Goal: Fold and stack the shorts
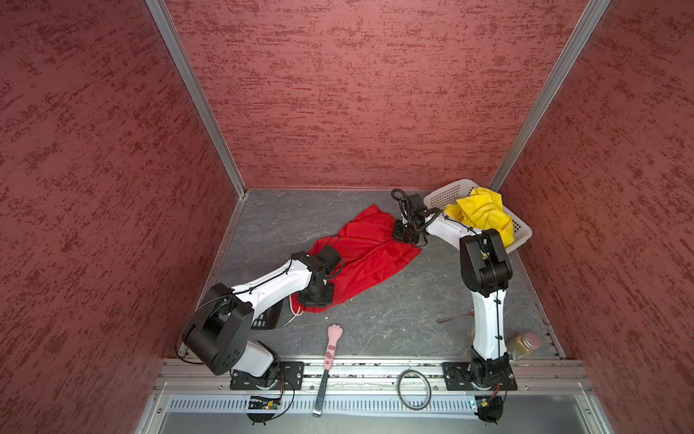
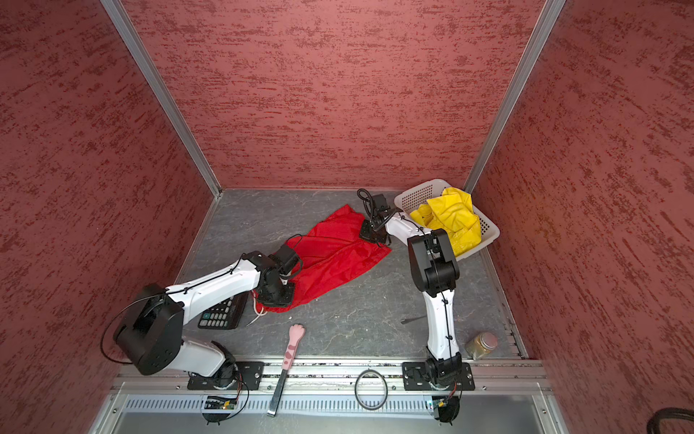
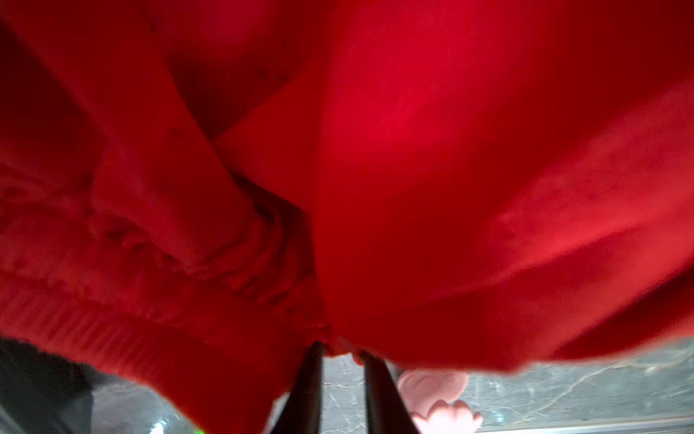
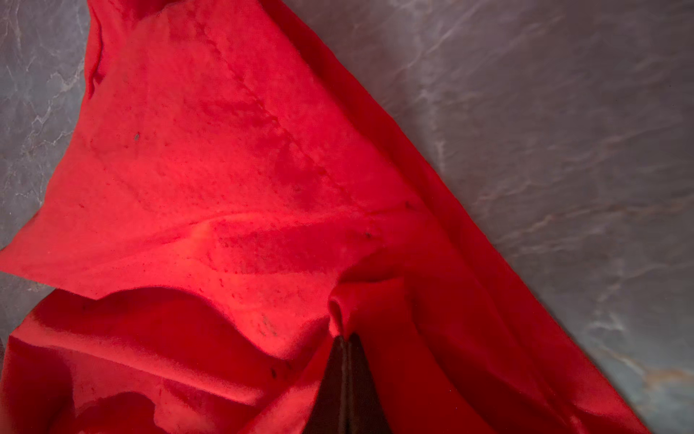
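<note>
Red shorts (image 1: 368, 259) on table (image 1: 394, 312): long axis diagonal, waistband (image 3: 112, 312) near-left, legs far-right. Left tool (image 3: 341, 349) clamped on waistband; right tool (image 4: 347, 338) pinched closed on leg fabric.

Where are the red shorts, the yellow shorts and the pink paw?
red shorts (image 1: 375, 259), in a top view, middle of the cloth.
yellow shorts (image 1: 482, 214), in a top view, top of the heap.
pink paw (image 1: 335, 331), in a top view, its toe end.
</note>
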